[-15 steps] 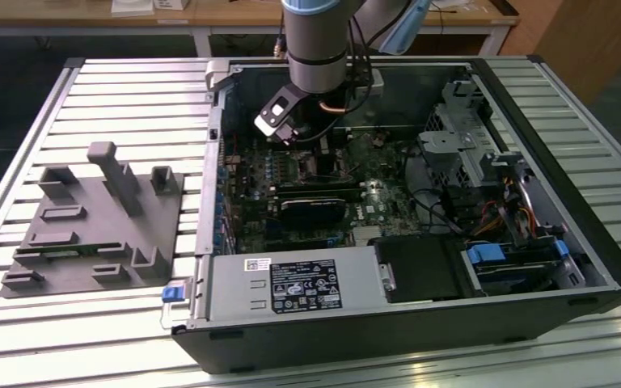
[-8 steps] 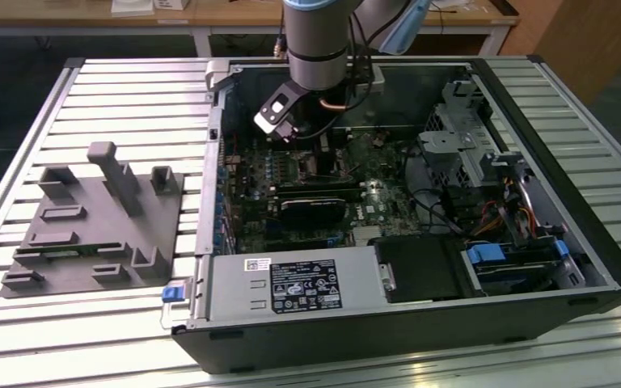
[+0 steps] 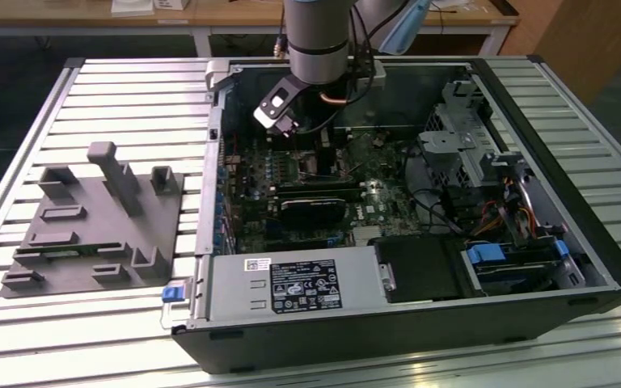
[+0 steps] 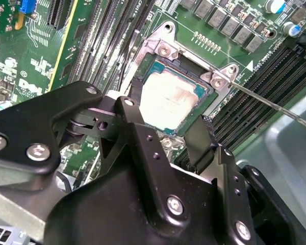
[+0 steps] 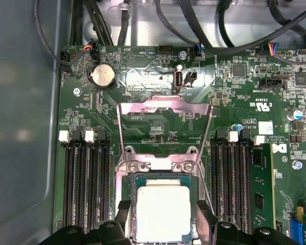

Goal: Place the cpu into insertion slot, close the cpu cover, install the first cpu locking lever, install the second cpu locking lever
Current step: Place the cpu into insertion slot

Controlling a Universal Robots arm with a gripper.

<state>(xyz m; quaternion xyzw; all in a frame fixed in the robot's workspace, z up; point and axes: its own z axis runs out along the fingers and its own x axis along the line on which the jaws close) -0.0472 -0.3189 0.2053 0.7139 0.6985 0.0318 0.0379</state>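
Tan-silver cpu (image 5: 162,212) lies in the insertion slot (image 5: 193,184), straddled by the pincer (image 5: 163,207); whether it grips, I cannot tell; cpu cover (image 5: 166,105) stands open beyond.

A silver-grey tubular arm (image 3: 316,32) carries a black angular pincer (image 4: 162,116) studded with silver screws (image 4: 175,205).

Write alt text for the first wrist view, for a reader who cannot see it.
The cpu lies seated in the insertion slot on a green motherboard, with the black gripper close over it. The silvery cpu cover is swung open, away from the chip, and long black memory slots run along both sides.
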